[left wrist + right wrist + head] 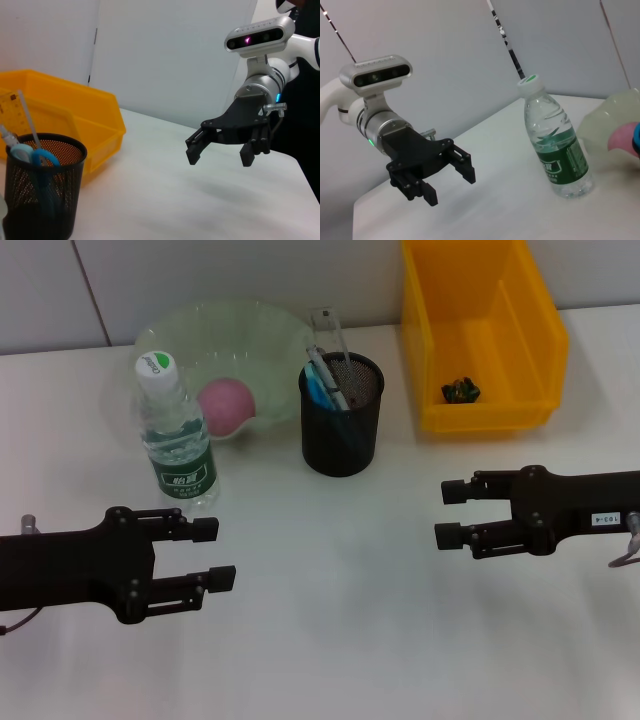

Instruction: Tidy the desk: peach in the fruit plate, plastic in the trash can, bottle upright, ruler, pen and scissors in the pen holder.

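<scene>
In head view only, crumpled plastic (460, 390) in bin (530, 340), both hands (222, 553) (450, 514) spread

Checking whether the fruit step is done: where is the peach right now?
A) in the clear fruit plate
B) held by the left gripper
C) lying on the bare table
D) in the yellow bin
A: the pink peach sits inside the clear fruit plate, behind the upright bottle; the left gripper is open and empty.
</scene>
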### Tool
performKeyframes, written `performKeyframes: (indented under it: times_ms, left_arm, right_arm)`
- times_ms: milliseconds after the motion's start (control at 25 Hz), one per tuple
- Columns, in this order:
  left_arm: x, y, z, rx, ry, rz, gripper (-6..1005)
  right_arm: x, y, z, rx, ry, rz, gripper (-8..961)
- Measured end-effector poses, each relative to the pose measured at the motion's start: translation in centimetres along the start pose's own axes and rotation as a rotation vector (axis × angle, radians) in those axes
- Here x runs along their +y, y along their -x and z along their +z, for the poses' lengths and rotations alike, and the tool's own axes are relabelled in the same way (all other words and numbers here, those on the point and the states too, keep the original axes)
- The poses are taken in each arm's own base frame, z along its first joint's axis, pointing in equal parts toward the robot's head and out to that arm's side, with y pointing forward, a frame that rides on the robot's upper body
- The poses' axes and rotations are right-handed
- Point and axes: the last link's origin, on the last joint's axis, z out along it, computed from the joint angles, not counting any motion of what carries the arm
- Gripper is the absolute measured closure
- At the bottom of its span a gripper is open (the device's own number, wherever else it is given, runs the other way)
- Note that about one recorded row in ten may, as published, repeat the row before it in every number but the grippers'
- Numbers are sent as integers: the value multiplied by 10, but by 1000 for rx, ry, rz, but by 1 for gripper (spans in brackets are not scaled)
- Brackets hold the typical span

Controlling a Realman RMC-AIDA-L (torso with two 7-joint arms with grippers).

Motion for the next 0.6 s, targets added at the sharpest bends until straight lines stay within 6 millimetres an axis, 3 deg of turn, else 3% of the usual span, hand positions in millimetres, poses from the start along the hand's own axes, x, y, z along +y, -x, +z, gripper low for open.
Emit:
performKeyframes:
  times_ms: [600]
  left_arm:
    - [0, -1, 2, 3, 5, 3, 383]
  right_arm:
    - [1, -3, -3, 1, 2, 7, 137]
